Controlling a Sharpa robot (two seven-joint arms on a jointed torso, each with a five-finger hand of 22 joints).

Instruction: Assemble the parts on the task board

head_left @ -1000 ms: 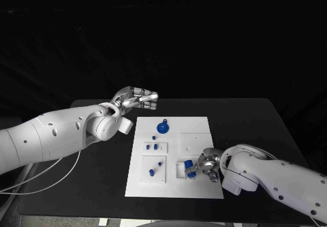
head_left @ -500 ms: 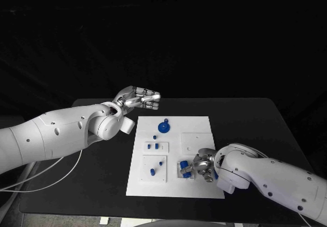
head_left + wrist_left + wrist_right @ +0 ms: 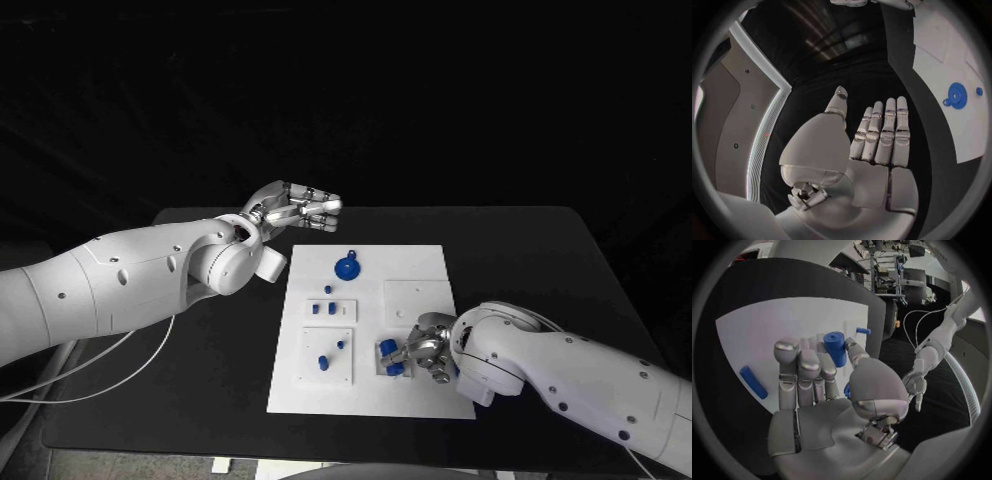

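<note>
The white task board (image 3: 415, 268) lies mid-table. My right hand (image 3: 427, 350) is low over its near right corner, and its thumb and fingers pinch a blue cylindrical part (image 3: 387, 351) that stands upright (image 3: 834, 347) over a recessed square. A round blue disc with a tab (image 3: 345, 267) sits at the board's far end, also seen as the disc (image 3: 957, 95) in the left wrist view. Small blue pegs (image 3: 330, 310) stand in the left blocks. My left hand (image 3: 297, 208) hovers off the board's far left corner, fingers straight and together (image 3: 882, 132), holding nothing.
A blue bar (image 3: 752, 382) lies flat on the board beside my right hand's fingers, and a small blue peg (image 3: 862, 330) sits farther along. Two more blue pieces (image 3: 323, 362) are in the near left block. Black table (image 3: 519, 250) surrounds the board.
My right hand has shifted left along the board's near end with the blue cylinder in it. The left hand has barely moved.
</note>
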